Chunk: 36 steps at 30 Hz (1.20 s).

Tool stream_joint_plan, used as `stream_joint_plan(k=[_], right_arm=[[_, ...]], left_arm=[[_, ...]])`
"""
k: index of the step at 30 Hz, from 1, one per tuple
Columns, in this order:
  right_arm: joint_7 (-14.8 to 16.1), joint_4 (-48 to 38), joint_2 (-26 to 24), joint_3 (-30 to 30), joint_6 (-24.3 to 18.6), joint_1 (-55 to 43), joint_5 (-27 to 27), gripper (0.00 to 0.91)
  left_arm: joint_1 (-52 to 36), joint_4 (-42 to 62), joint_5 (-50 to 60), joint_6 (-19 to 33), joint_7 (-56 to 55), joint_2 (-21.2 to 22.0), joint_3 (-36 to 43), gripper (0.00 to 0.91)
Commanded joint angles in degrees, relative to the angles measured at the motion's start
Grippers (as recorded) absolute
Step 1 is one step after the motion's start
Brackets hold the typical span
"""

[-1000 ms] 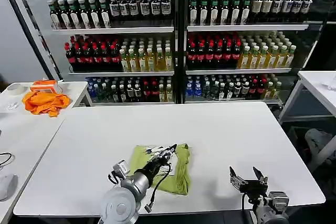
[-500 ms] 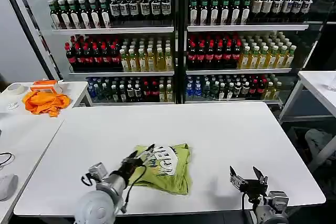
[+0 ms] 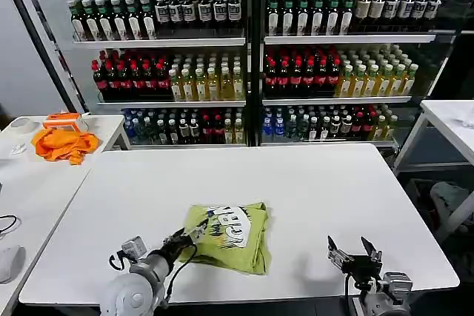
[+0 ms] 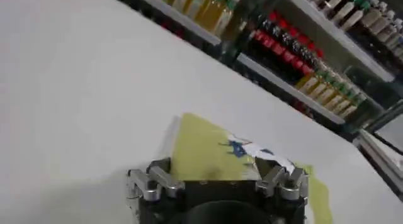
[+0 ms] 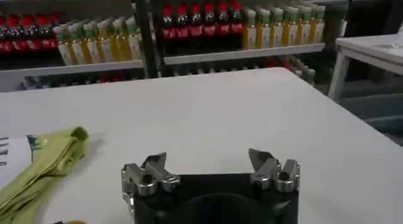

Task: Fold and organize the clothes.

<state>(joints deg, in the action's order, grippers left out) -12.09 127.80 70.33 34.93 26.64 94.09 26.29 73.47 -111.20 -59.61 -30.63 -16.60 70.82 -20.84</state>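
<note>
The clothes are one lime T-shirt (image 3: 229,236) lying folded in a rough square near the front of the white table (image 3: 296,183), with a white printed patch facing up. In the left wrist view the T-shirt (image 4: 204,150) lies just ahead of the fingers. My left gripper (image 3: 191,234) (image 4: 214,176) is low at the shirt's left edge, open, its fingers spread with nothing clamped. My right gripper (image 3: 354,247) (image 5: 211,161) hovers open over bare table at the front right, well apart from the shirt's edge (image 5: 44,165).
An orange cloth (image 3: 65,144) and an orange box (image 3: 62,119) sit on the side table at the left. Shelves of bottles (image 3: 252,57) stand behind the table. Another white table (image 3: 448,120) is at the right.
My left gripper has drawn back from the shirt's far side toward the front left. The shirt lies about as wide as before, with the white print showing. The right arm has hardly moved.
</note>
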Motion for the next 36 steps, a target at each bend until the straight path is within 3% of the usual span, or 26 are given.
stream_joint_plan(k=[1, 5, 8, 10, 11, 12, 15, 36], right_arm=[[0.0, 0.8, -0.1, 1.0, 0.0, 0.9, 0.4, 0.907], [-0.1, 0.9, 0.1, 1.2, 0.0, 1.2, 0.4, 0.907], [-0.1, 0.9, 0.3, 1.1, 0.0, 1.3, 0.4, 0.907], [-0.1, 0.9, 0.5, 1.1, 0.1, 1.3, 0.4, 0.907], [-0.2, 1.0, 0.6, 1.0, 0.1, 1.3, 0.4, 0.907], [-0.2, 1.0, 0.7, 1.0, 0.1, 1.4, 0.4, 0.907], [-0.2, 1.0, 0.8, 0.9, 0.1, 1.5, 0.3, 0.907], [-0.4, 2.0, 1.1, 0.8, 0.4, 2.1, 0.6, 0.907]], left_arm=[[-0.8, 2.6, -6.1, -2.4, 0.6, 0.8, -0.2, 0.907], [-1.3, 2.4, -9.3, -2.4, 1.7, 1.2, -0.5, 0.907], [-1.4, 2.4, -11.5, -2.4, 2.6, 1.5, -0.8, 0.826], [-1.5, 2.5, -12.7, -2.4, 3.0, 1.7, -0.9, 0.514], [-1.6, 2.8, -13.6, -2.3, 3.0, 1.8, -1.1, 0.514], [-1.7, 3.1, -13.7, -2.3, 2.9, 1.9, -1.2, 0.232], [-2.0, 3.8, -16.2, -1.3, 2.6, 2.0, -2.1, 0.060], [-0.9, 3.4, -21.9, 0.7, 2.6, 4.6, -6.1, 0.030]])
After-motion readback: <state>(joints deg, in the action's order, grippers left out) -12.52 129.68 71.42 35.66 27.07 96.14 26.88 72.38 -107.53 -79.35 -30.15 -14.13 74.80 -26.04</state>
